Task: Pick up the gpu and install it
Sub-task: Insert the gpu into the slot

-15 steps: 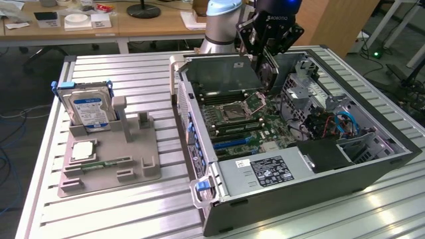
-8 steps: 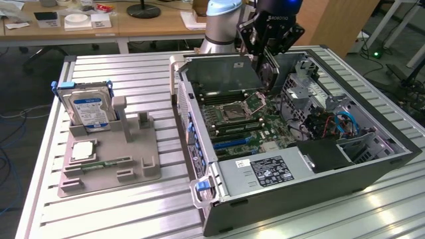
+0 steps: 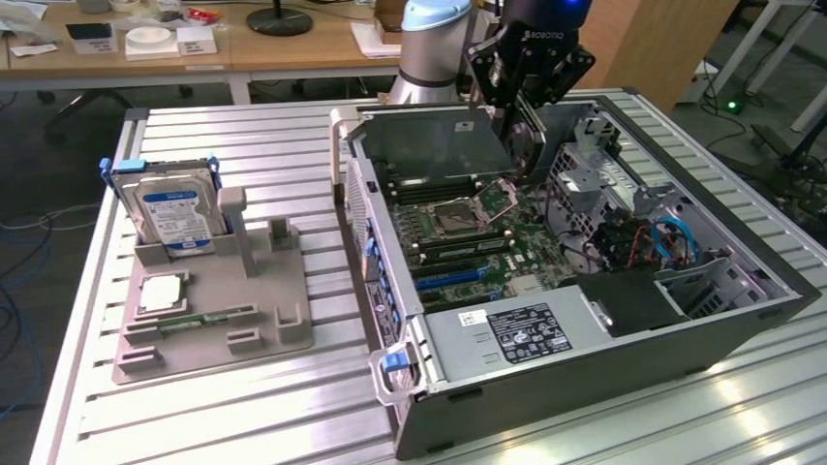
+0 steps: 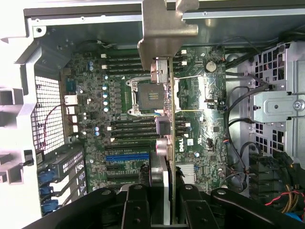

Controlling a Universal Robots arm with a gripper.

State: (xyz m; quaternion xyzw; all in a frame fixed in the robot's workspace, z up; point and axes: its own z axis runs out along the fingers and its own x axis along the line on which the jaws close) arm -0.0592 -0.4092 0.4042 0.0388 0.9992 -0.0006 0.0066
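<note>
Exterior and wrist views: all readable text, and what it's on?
"ROBOTIQ": on the gripper body, exterior view.
"DELL": on the motherboard, wrist view.
Too small to read: the blue label on the hard drive, the power supply label, and the fine markings on the motherboard.

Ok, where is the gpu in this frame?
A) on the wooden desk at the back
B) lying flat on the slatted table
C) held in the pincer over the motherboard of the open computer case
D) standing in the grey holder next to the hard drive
C: the pincer is shut on the gpu, which hangs edge-on over the motherboard of the open computer case.
</note>
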